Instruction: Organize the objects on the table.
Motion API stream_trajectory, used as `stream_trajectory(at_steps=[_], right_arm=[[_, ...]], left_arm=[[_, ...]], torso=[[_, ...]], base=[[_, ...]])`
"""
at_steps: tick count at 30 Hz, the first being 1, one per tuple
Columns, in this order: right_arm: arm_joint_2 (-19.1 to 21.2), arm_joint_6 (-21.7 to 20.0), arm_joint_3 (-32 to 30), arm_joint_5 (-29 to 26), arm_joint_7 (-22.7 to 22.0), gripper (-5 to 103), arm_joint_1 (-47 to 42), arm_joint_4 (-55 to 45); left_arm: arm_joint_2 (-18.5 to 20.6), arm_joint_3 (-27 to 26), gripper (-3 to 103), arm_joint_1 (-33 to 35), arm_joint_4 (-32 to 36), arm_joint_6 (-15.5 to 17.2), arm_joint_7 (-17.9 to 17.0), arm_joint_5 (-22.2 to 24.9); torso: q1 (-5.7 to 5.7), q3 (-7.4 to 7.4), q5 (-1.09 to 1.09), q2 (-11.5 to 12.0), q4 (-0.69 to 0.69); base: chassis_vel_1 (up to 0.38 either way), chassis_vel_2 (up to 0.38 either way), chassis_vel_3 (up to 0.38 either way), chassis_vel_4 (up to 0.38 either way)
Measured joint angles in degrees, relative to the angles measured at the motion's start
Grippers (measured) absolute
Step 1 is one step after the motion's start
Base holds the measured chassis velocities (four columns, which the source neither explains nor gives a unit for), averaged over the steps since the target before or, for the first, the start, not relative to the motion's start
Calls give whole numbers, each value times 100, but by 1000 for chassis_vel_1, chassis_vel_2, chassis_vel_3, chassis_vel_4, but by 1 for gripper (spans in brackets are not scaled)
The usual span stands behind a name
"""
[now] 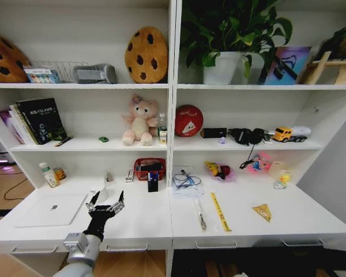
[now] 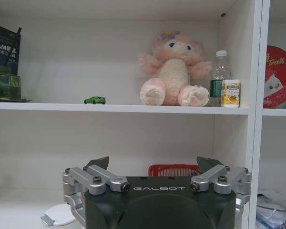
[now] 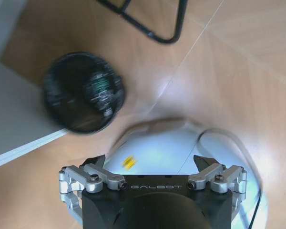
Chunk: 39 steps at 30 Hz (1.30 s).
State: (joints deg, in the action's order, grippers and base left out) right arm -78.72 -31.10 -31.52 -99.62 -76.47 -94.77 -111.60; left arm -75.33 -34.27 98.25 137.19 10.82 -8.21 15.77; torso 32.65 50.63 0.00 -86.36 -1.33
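The white table (image 1: 144, 222) carries a slim silver laptop (image 1: 49, 209) at its left. A yellow ruler (image 1: 221, 212) and a pen (image 1: 200, 214) lie right of the middle. A green-capped bottle (image 1: 48, 175) stands at the back left. My left gripper (image 1: 106, 203) hovers open and empty over the table's front, just right of the laptop, pointing at the shelves. In the left wrist view this gripper (image 2: 155, 163) faces a shelf with a tiny green toy car (image 2: 95, 100) and a water bottle (image 2: 220, 76). My right gripper (image 3: 152, 161) hangs open and empty over the wooden floor.
A red basket (image 1: 149, 168), papers with a cable (image 1: 187, 182) and an orange wedge (image 1: 263, 212) sit on the table. The shelves hold a pink plush (image 1: 139, 121), cookie cushions (image 1: 146, 55), books (image 1: 37, 120), headphones (image 1: 246, 136) and a plant (image 1: 225, 34). A black bin (image 3: 83, 92) stands on the floor.
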Motion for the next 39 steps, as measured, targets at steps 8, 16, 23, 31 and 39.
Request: stream_trajectory(at_steps=[8,16,23,31,39], right_arm=[[159,1349,154,-789,-1209,100,324,-2710],[886,401,-201,-884,-946,100,731,-3315],[1453,-807,-249,2458,1894,100,963,-3246],[2151,-104,-225,6666,4667,100,1716,-1804],[2082,825,-353,8006,5381,100,1583,-538]], left_arm=[[0,0,100,0,0,0,0,0],[0,1,100,0,0,0,0,0],[0,1,100,0,0,0,0,0],[0,0,100,0,0,0,0,0],[0,1,100,0,0,0,0,0]], torso=[[0,0,0,0,4],[1,0,1,0,0],[1,0,0,0,-1],[1,1,1,0,1],[1,1,2,1,-1]], base=[[0,0,0,0],[0,0,0,0],[0,0,0,0],[0,0,0,0],[0,0,0,0]])
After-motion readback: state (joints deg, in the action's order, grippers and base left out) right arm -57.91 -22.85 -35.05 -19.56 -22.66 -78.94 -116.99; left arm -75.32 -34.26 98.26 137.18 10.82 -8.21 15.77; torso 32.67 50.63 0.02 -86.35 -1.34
